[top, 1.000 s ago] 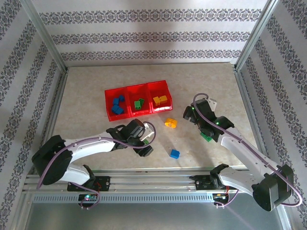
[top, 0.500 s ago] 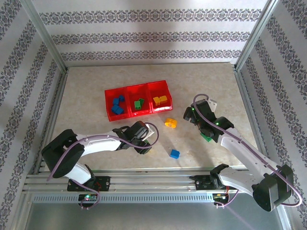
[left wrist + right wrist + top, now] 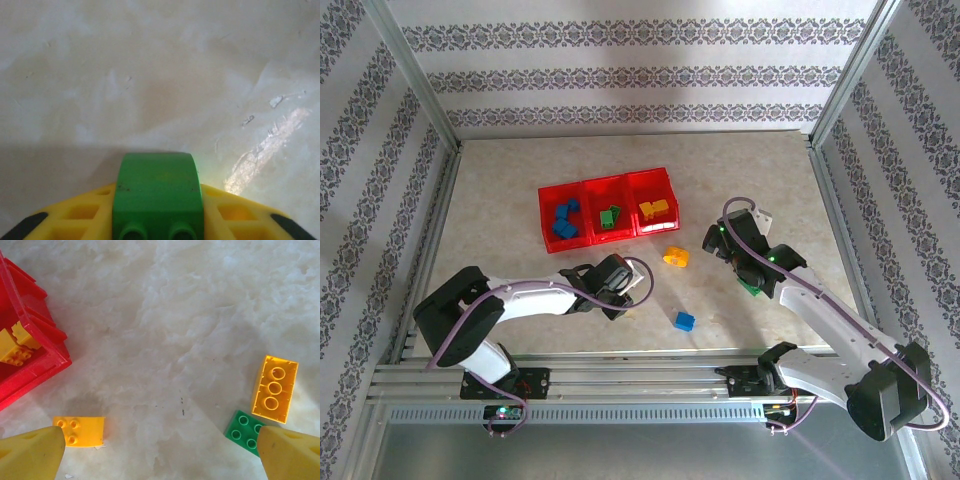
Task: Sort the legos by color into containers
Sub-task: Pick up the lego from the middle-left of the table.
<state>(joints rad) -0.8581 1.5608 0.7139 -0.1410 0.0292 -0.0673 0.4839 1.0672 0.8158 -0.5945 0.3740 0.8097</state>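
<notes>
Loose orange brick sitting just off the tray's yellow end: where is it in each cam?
Top external: orange brick on the table, just nearer than the red tray, off its right end.
Right wrist: lower left, beside a yellow fingertip.
Left wrist: a green brick pinched in the left gripper.
Shared landmark: the tray's yellow-brick compartment, right end from above, upper left in the right wrist view.

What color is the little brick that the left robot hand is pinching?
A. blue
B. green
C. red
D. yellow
B: in the left wrist view, a green brick is clamped between the yellow fingers of the left gripper.
</notes>
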